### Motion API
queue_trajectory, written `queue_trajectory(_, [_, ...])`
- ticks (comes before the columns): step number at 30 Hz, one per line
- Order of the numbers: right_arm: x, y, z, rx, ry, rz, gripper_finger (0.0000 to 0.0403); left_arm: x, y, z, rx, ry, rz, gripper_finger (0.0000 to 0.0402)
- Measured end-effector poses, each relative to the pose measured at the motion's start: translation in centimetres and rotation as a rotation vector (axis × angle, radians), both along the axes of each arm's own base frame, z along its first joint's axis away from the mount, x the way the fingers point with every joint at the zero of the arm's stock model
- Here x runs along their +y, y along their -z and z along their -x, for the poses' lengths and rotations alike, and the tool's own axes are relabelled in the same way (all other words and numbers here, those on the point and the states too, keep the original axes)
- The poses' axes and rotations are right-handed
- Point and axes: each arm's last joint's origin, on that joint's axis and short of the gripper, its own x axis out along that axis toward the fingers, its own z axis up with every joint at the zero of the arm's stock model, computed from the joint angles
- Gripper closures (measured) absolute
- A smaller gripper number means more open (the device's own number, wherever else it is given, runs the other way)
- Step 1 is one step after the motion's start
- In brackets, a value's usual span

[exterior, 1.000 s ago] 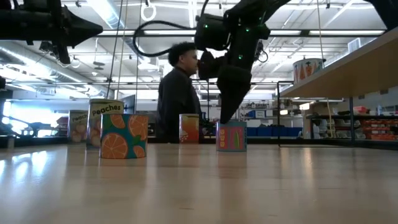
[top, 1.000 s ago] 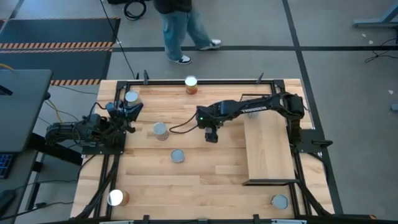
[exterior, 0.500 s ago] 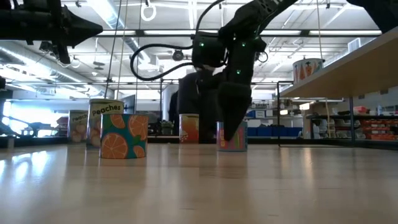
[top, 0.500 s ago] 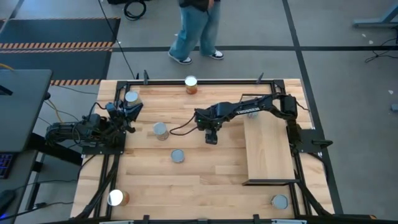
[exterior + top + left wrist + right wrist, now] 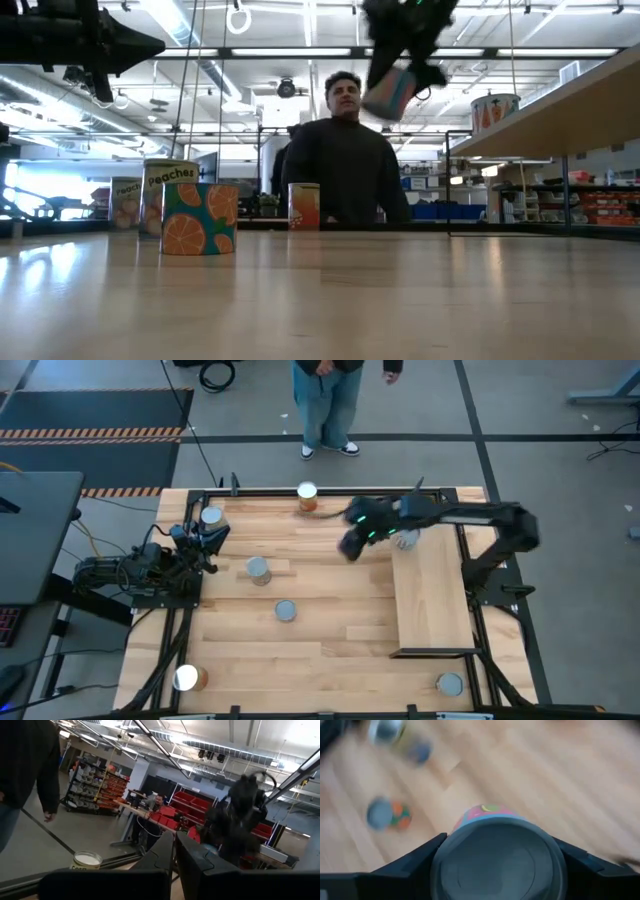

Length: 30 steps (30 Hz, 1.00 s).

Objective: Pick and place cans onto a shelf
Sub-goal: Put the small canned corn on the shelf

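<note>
Right gripper [image 5: 497, 870] has closed on 1 can [image 5: 392, 92] and lifted it off the table [image 5: 330, 630], now swinging left of the shelf [image 5: 432, 595] far end. Placement next. Left gripper [image 5: 174, 855] shut, parked left.

1 can on shelf [image 5: 432, 600], open table [image 5: 340, 630] centre
</note>
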Motion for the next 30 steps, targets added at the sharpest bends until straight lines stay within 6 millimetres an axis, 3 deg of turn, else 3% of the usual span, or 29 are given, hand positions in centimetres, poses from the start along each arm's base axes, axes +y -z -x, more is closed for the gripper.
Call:
queue_trajectory(4, [-0.2,-3.6,5.4,-0.053,0.213,-0.015,0.0112,0.0,0.0,0.0,0.0,0.0,0.0,0.0376])
queue_trajectory(7, [0.2,-5.0,8.9,-0.05,0.293,-0.034,0.0111,0.0,0.0,0.0,0.0,0.0,0.0,0.0377])
queue_trajectory(11, [0.8,-5.9,12.7,0.004,0.311,-0.037,0.0109,0.0,0.0,0.0,0.0,0.0,-0.001,0.0377])
queue_trajectory(16, [1.5,-5.8,16.9,0.194,0.345,0.025,0.011,0.0,0.0,0.0,0.0,0.0,0.0,0.0377])
queue_trajectory(21, [1.6,-5.3,18.5,0.197,0.332,0.082,0.0109,0.0,0.0,0.0,0.0,0.0,-0.001,0.0377])
queue_trajectory(30, [1.5,0.4,19.7,0.404,0.28,0.09,0.0107,0.0,0.0,0.0,-0.002,0.0,-0.001,0.0377])
